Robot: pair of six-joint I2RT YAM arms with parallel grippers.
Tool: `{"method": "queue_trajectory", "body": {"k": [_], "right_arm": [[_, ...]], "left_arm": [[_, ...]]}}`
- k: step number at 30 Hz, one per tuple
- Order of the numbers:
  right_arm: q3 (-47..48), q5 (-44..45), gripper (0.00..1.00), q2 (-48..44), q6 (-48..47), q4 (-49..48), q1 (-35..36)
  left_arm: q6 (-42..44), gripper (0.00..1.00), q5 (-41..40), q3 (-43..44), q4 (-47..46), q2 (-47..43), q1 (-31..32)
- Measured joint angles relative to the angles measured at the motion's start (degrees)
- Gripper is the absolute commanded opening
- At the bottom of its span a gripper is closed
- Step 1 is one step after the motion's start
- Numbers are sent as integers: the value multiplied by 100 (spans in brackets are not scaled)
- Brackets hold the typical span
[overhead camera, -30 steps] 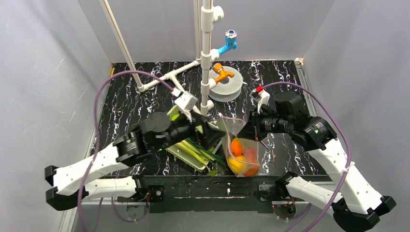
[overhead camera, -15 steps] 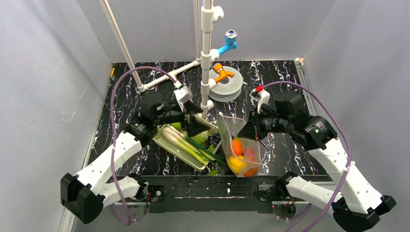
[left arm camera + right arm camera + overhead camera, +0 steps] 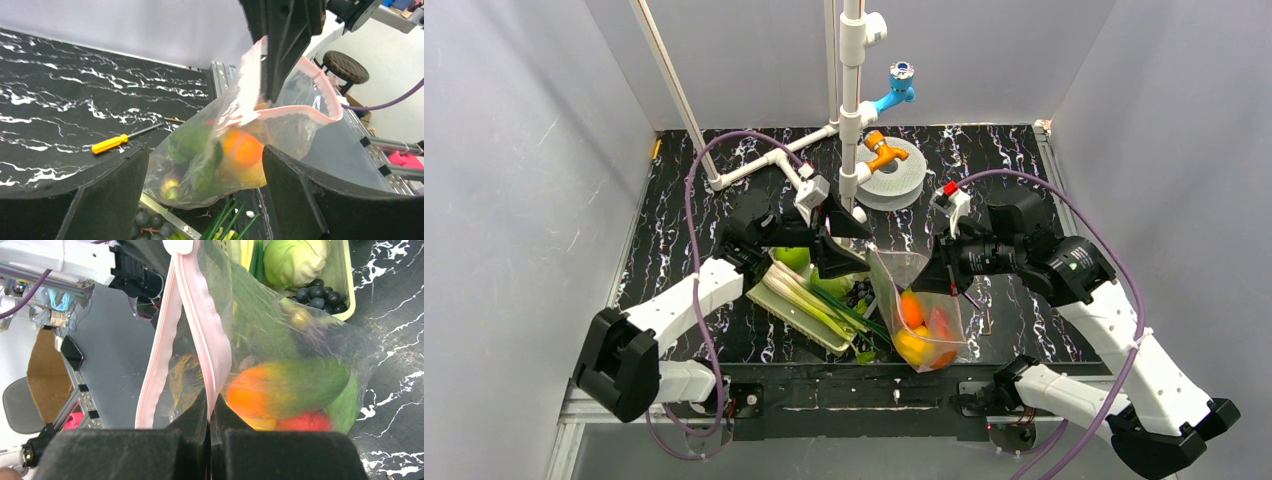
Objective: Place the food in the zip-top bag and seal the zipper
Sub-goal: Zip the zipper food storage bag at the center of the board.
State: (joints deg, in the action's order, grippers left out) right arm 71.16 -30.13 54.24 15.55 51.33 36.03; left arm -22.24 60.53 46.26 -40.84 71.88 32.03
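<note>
The clear zip-top bag (image 3: 921, 300) hangs upright over the table's near edge. My right gripper (image 3: 930, 273) is shut on its pinkish-red zipper (image 3: 205, 340) at one end; the mouth gapes open. The food lies in the bag's bottom: an orange fruit (image 3: 250, 390), a green cucumber (image 3: 310, 380), a red piece (image 3: 305, 421) and a yellow fruit (image 3: 911, 345). My left gripper (image 3: 852, 240) is open and empty, just left of the bag's mouth. In the left wrist view the bag (image 3: 220, 150) fills the space ahead of my open left gripper (image 3: 205, 170), with the zipper (image 3: 300, 107) above.
A pale green mesh basket (image 3: 796, 312) with scallions, a cabbage (image 3: 295, 260) and dark grapes (image 3: 320, 295) lies left of the bag. A white pipe stand (image 3: 852, 120) and a grey spool (image 3: 894, 175) stand behind. A yellow-handled screwdriver (image 3: 112, 143) lies on the table.
My left arm has come down and a little to the side; its open gripper now sits beside the bag's mouth. My right gripper has barely moved the bag.
</note>
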Motion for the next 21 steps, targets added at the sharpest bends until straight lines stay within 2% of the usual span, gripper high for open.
{"method": "queue_trajectory", "body": {"k": [6, 10, 14, 21], "right_arm": [[2, -284, 1, 33, -98, 42, 0], [52, -400, 1, 92, -146, 127, 0], [74, -439, 1, 138, -203, 138, 0], [140, -332, 4, 162, -203, 157, 0]], "left_arm": [[-898, 82, 280, -13, -1040, 614, -2], [-1421, 75, 345, -48, -1648, 772, 2], [-2107, 61, 444, -48, -2498, 1095, 7], [-2730, 25, 667, -46, -3047, 1445, 61]]}}
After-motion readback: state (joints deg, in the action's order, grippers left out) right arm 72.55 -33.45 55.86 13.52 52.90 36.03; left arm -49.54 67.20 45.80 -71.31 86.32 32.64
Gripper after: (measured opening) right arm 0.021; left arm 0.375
